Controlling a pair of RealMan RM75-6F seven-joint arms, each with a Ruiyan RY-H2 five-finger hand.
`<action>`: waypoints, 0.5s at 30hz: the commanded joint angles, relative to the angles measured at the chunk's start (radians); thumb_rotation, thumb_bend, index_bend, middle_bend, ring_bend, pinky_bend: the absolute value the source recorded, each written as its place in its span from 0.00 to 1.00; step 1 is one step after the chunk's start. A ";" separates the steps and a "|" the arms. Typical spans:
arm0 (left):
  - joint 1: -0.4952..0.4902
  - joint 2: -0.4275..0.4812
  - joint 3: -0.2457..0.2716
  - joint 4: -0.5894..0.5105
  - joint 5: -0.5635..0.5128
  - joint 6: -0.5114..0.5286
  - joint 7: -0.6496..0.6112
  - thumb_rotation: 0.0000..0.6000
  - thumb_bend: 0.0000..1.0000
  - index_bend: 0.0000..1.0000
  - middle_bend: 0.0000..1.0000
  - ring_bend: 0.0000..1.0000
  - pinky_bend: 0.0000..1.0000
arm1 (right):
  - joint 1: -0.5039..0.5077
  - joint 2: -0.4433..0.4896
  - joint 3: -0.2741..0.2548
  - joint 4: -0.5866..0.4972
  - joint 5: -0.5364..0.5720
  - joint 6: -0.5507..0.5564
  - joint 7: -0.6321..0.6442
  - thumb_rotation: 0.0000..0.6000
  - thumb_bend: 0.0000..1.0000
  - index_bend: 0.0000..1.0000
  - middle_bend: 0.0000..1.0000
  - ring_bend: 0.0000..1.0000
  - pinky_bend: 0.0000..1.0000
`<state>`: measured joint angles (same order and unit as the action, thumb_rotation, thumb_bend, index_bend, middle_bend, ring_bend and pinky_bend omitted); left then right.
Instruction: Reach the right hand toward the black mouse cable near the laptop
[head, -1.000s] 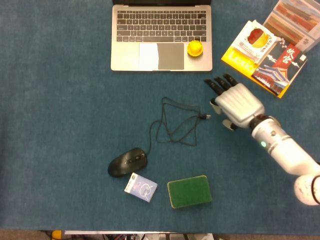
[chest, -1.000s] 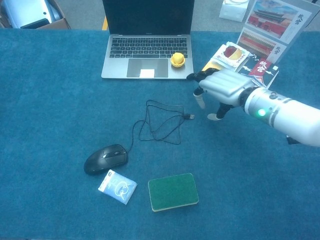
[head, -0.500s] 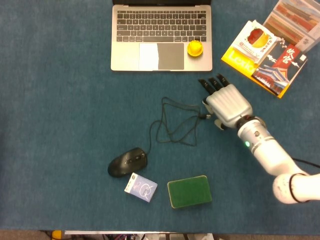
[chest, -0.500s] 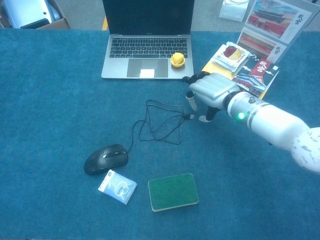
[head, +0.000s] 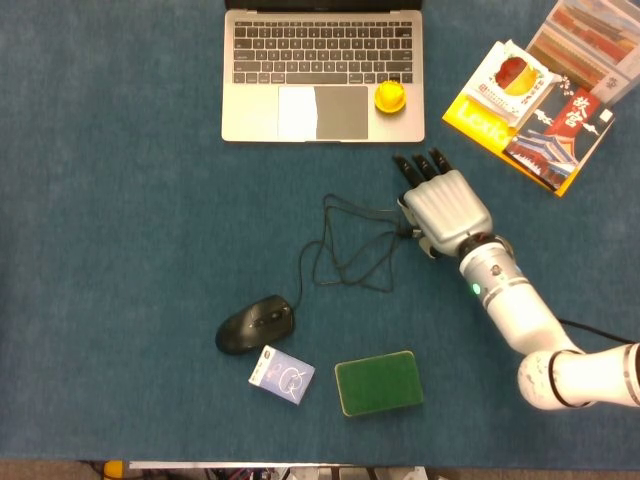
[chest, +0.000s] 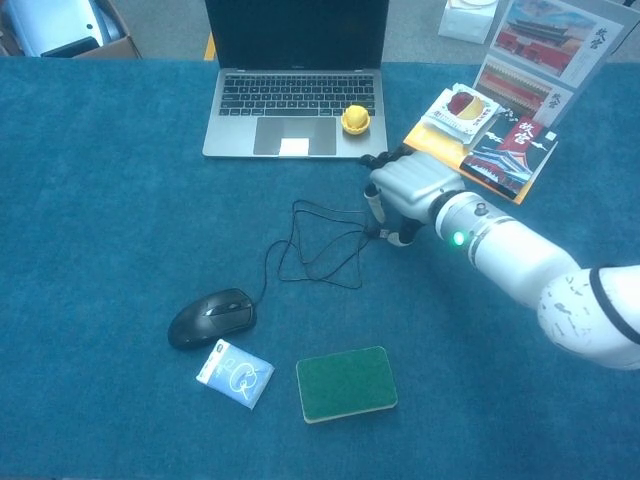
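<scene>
The black mouse cable (head: 326, 215) lies in loose loops on the blue table below the laptop (head: 322, 75), running from the black mouse (head: 255, 324) to a plug end at the right. My right hand (head: 440, 205) is at that plug end, palm down, fingers stretched toward the laptop. In the chest view the right hand (chest: 405, 188) has its thumb and a finger on either side of the plug of the cable (chest: 294, 220); no closed grip shows. My left hand is in neither view.
A yellow toy (head: 389, 96) sits on the laptop's palm rest. Books (head: 530, 100) lie at the back right, close behind the hand. A green pad (head: 376, 383) and a small card pack (head: 281, 375) lie near the front edge by the mouse.
The right hand has moved left and slightly down, from clear of the cable to right at its plug end. The cable and mouse have not moved.
</scene>
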<state>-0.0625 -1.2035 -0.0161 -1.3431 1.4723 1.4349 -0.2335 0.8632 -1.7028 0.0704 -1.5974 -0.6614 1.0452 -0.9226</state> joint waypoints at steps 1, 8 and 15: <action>0.001 -0.002 0.000 0.003 0.001 0.001 -0.004 1.00 0.00 0.15 0.21 0.21 0.44 | 0.002 -0.011 0.003 0.007 0.006 0.001 0.010 1.00 0.21 0.53 0.00 0.00 0.00; 0.004 -0.005 0.001 0.013 0.000 0.001 -0.016 1.00 0.00 0.15 0.21 0.21 0.44 | 0.005 -0.036 0.007 0.033 0.004 -0.003 0.031 1.00 0.21 0.54 0.00 0.00 0.00; 0.009 -0.008 0.003 0.021 0.001 0.002 -0.027 1.00 0.00 0.15 0.21 0.21 0.44 | 0.009 -0.061 0.009 0.076 0.009 -0.009 0.040 1.00 0.21 0.54 0.00 0.00 0.00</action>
<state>-0.0538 -1.2117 -0.0128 -1.3217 1.4731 1.4372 -0.2604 0.8716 -1.7605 0.0787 -1.5253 -0.6534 1.0377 -0.8839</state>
